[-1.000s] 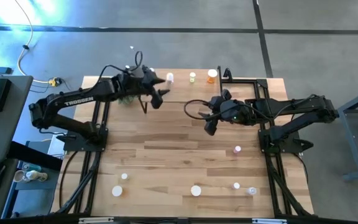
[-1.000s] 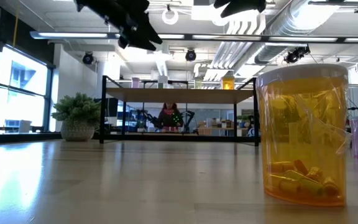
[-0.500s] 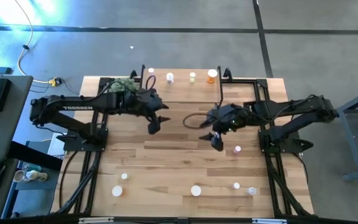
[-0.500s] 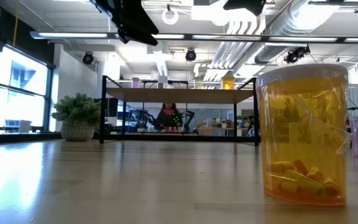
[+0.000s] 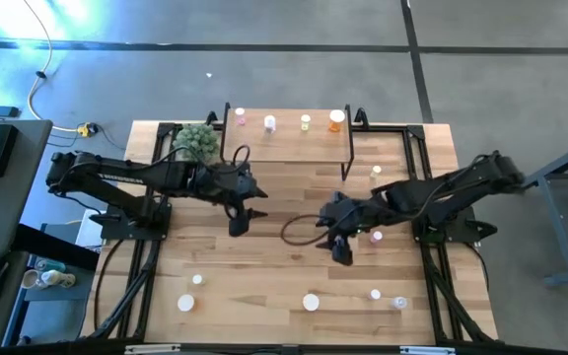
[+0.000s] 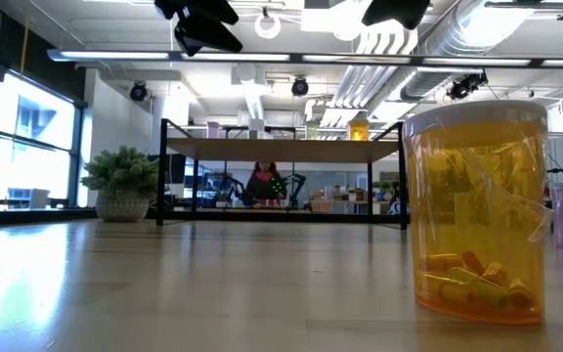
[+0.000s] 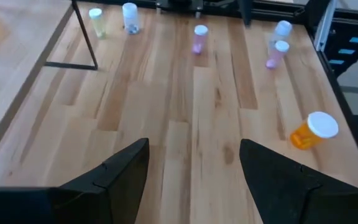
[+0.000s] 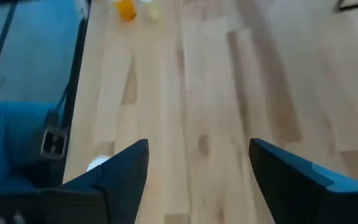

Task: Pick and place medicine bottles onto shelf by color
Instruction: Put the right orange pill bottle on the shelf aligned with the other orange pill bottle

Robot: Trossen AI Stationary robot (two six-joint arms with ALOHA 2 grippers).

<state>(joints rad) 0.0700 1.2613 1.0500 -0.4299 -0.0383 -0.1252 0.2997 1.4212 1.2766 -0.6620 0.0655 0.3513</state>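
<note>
- Standing nearest the low camera, a translucent orange medicine bottle with a white cap (image 6: pixel 479 207) rests upright on the light wooden table (image 5: pixel 284 266).
- Other small white-capped bottles (image 5: pixel 196 280) sit scattered along that near edge, all apart from one another.
- Over the table's middle, the left claw (image 5: pixel 237 221) hovers with its fingers spread, holding nothing.
- The right claw (image 5: pixel 344 250) hangs beside it, also spread wide and empty; a pink bottle (image 5: pixel 376 237) stands just beside that arm.
- At the far edge, the low shelf with wooden top and black legs (image 5: pixel 289 146) carries four bottles in a row, the orange one (image 5: pixel 336 119) at the right end.
- A green potted plant (image 5: pixel 196 142) sits left of the shelf.
</note>
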